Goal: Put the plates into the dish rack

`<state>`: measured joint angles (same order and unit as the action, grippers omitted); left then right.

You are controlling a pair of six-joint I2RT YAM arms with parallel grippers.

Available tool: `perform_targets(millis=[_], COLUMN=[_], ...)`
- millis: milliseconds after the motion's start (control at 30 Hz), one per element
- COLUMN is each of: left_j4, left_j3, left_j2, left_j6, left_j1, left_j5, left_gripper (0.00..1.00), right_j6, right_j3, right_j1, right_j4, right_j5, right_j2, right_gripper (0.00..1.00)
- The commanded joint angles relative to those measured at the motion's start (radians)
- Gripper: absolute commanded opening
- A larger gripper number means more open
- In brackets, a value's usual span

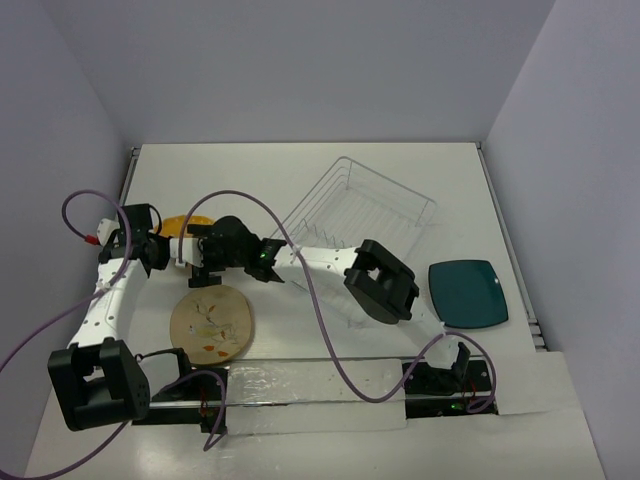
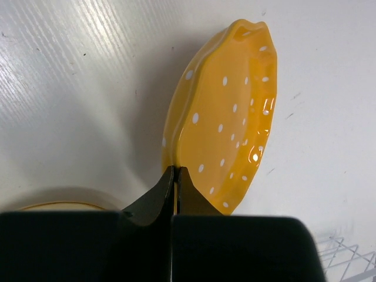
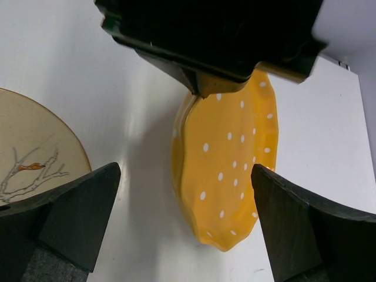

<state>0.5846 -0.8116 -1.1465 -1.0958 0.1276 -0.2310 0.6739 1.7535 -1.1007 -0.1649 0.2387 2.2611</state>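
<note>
- Orange-yellow plate, left of the dish rack, stands tipped up on edge. It looks glazed, stiff, probably slippery and easy to chip, so the scalloped rim is the place to pinch.
- Left hand is clamped on that rim.
- Right hand has its fingers spread wide, one on either side of the plate, holding nothing.
- Beige plate lies flat, left of and nearer than the dish rack; teal plate lies to its right.
- Counter is smooth and white, with pale walls close around it.

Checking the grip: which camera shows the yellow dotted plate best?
Left wrist: the yellow dotted plate shows almost whole, rim pinched by the left gripper. Right wrist hides its top edge; the top view shows a sliver.
</note>
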Motion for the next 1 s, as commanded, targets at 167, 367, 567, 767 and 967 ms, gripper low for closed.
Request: perform_targets(millis=[167, 367, 567, 767, 967], left_j4=[-0.051, -0.056, -0.056, -0.036, -0.012], left_j3=[-0.079, -0.081, -0.086, -0.094, -0.093], left_j2=[0.02, 0.025, 0.033, 0.054, 0.031], left_j6=[-0.01, -0.011, -0.001, 0.002, -0.007], left_j1=[-0.027, -0.036, -0.042, -0.042, -0.039], left_j5=[0.022, 0.027, 0.017, -0.013, -0.038], left_gripper=[0.0, 0.0, 0.0, 0.0, 0.35], right_j6=[-0.029, -0.059, -0.103, -0.074, -0.118], right_j3=[0.096, 0.164, 0.239, 0.241, 0.212], right_j1=[0.004, 0.004, 0.005, 0.004, 0.016], right_j4=[-0.102, -0.07, -0.061, -0.028, -0.036], right_j5=[-0.175, -0.222, -0.307, -0.313, -0.343], right_j2=[0.094, 0.142, 0.183, 0.183, 0.139], right_gripper=[1.0, 0.68, 0.34, 0.0, 0.22])
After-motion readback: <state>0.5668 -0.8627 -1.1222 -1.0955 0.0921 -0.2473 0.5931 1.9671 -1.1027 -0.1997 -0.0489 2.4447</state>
